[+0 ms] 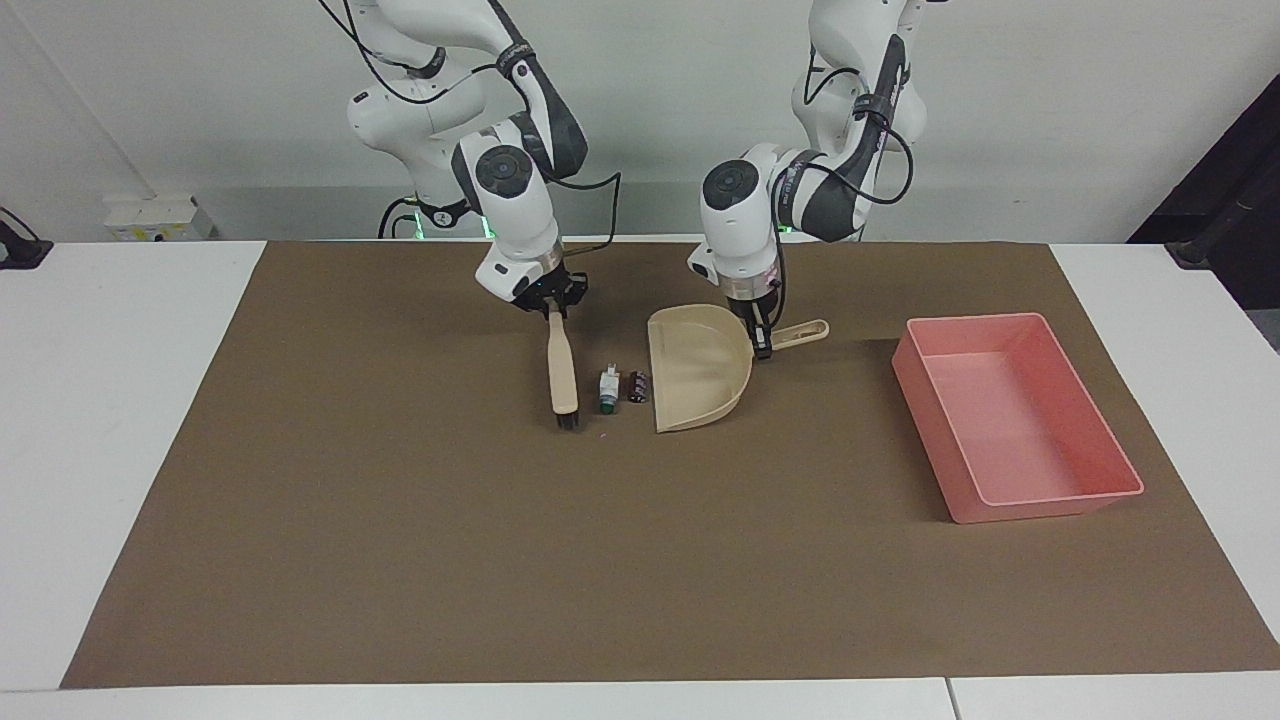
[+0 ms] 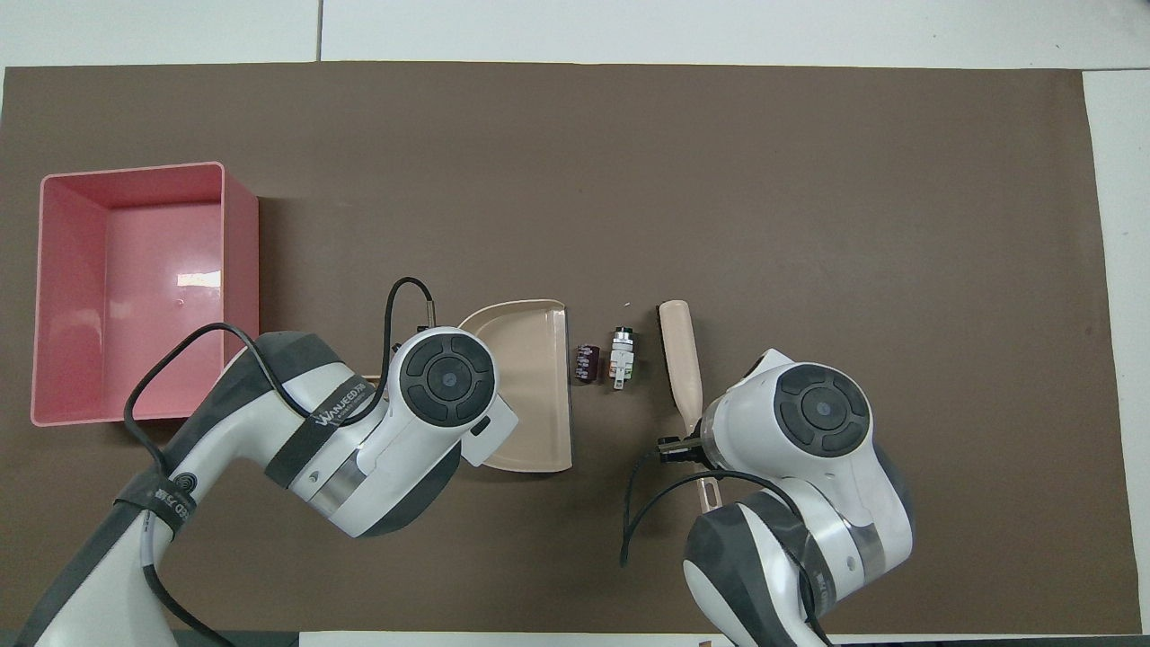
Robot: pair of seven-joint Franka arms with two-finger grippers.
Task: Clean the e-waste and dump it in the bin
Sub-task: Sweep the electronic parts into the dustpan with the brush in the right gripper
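Two small e-waste bits lie side by side on the brown mat: a white piece with a green end (image 1: 607, 390) (image 2: 623, 358) and a dark block (image 1: 637, 386) (image 2: 588, 362). The dark block lies just off the open lip of a beige dustpan (image 1: 695, 370) (image 2: 530, 386). My left gripper (image 1: 762, 345) is shut on the dustpan's handle; the wrist hides it in the overhead view. My right gripper (image 1: 552, 302) is shut on the handle of a beige brush (image 1: 563, 370) (image 2: 678, 359), whose bristles stand close beside the white piece. The pink bin (image 1: 975, 320) (image 2: 238, 270) sits at the left arm's end of the table.
The brown mat (image 1: 400, 560) covers most of the white table (image 1: 120, 400). A black object (image 1: 20, 250) sits at the table's edge at the right arm's end.
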